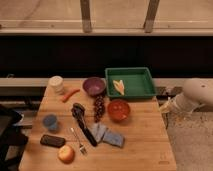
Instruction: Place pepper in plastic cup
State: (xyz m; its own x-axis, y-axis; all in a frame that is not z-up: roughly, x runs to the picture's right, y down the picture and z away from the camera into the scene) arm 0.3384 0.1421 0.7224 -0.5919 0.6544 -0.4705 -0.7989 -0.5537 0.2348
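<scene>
the plastic cup (50,121) is sitting front-left. my gripper (165,106) is hanging off the table's (145,145) right edge, fingers apart, empty. the pepper (70,94) is lying well apart, far-left beyond the cup, its long axis slanting.

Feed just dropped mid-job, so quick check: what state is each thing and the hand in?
Slim orange-red pepper: lying on the wooden table, ungrasped.
Short blue-grey plastic cup: upright, no pepper inside.
Tall cream-white cup: upright.
Round purple bowl: upright, looks empty.
Red bowl: upright.
Green rectangular tray: holds yellow pieces.
Hand: open, empty, beyond the table's right edge.
</scene>
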